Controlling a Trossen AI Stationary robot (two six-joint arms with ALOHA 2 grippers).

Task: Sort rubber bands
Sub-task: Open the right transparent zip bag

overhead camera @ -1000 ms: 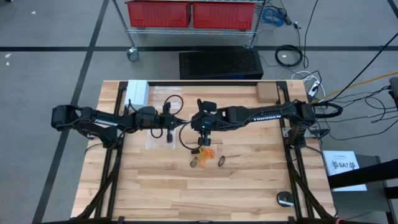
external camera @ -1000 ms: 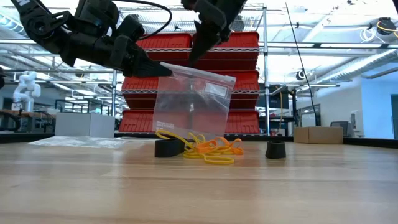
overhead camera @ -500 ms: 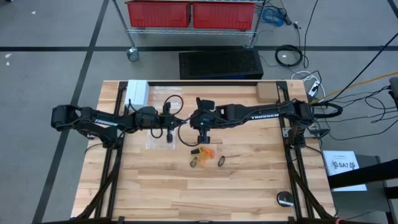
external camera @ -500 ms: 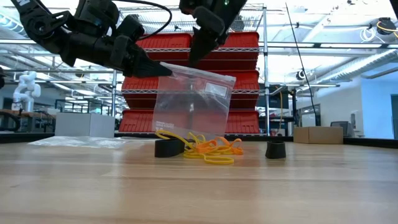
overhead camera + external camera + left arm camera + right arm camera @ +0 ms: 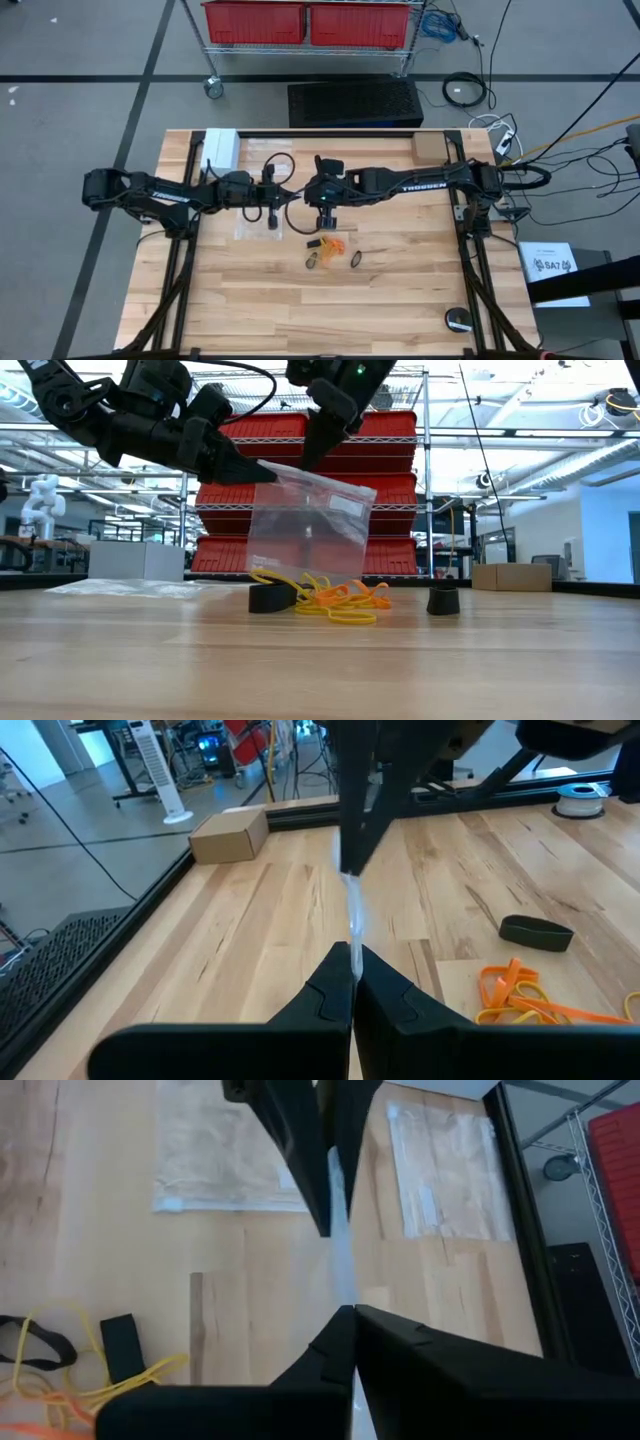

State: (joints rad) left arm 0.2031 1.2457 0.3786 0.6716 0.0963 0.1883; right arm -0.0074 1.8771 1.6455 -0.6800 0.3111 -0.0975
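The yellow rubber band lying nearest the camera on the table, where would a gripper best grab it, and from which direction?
Probably from straight above, pinching across one strand of the yellow band at its near edge. It lies flat on the table and apart from the orange tangle there, so fingers straddling that strand should catch only it.

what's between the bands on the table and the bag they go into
Nothing visible. The clear bag hangs behind the rubber bands, pinched at its top by the left tool and right tool, so both are busy.
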